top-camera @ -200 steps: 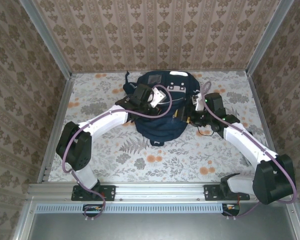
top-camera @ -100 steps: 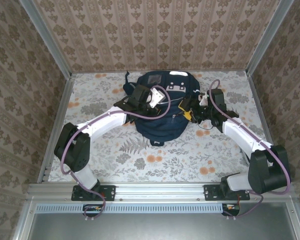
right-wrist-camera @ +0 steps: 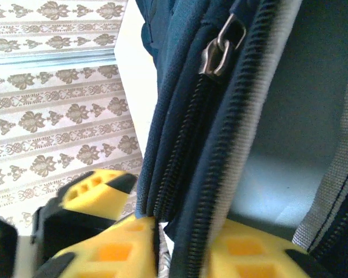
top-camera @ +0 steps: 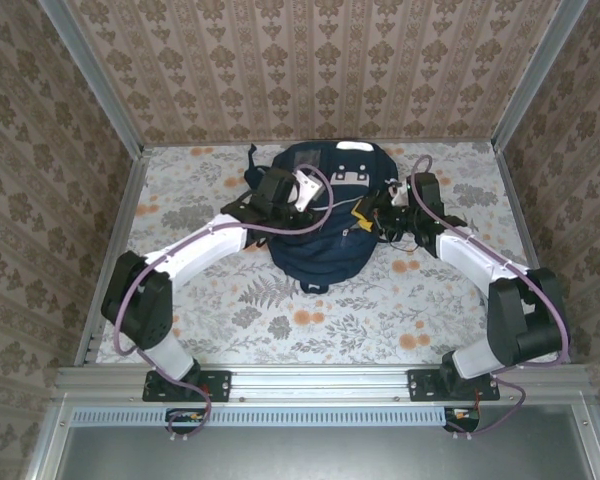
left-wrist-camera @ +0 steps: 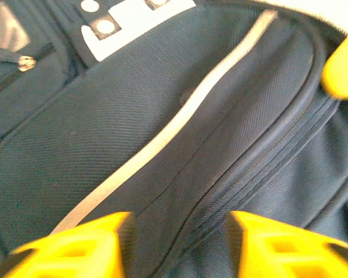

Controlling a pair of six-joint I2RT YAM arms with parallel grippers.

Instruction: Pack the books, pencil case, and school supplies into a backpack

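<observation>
The navy backpack (top-camera: 320,240) lies at the back middle of the table, its white stripe (left-wrist-camera: 180,121) running under my left gripper (left-wrist-camera: 180,234). That gripper (top-camera: 315,200) hovers over the pack's top with its yellow fingers (left-wrist-camera: 81,249) apart and nothing between them. My right gripper (right-wrist-camera: 182,231) is shut on the backpack's zipper edge (right-wrist-camera: 191,150) at the pack's right side (top-camera: 368,216). A metal zipper pull (right-wrist-camera: 220,49) hangs above, and the grey lining (right-wrist-camera: 296,116) shows inside. The books and the pencil case are out of view.
A floral cloth covers the table (top-camera: 280,300). Patterned walls (top-camera: 310,60) close in the back and both sides, with metal posts at the corners. A yellow finger (left-wrist-camera: 343,69) of the right gripper shows at the left wrist view's upper right.
My left gripper has opened, letting go of the backpack's fabric. My right gripper is still at the pack's right side and closed on the zipper edge.
</observation>
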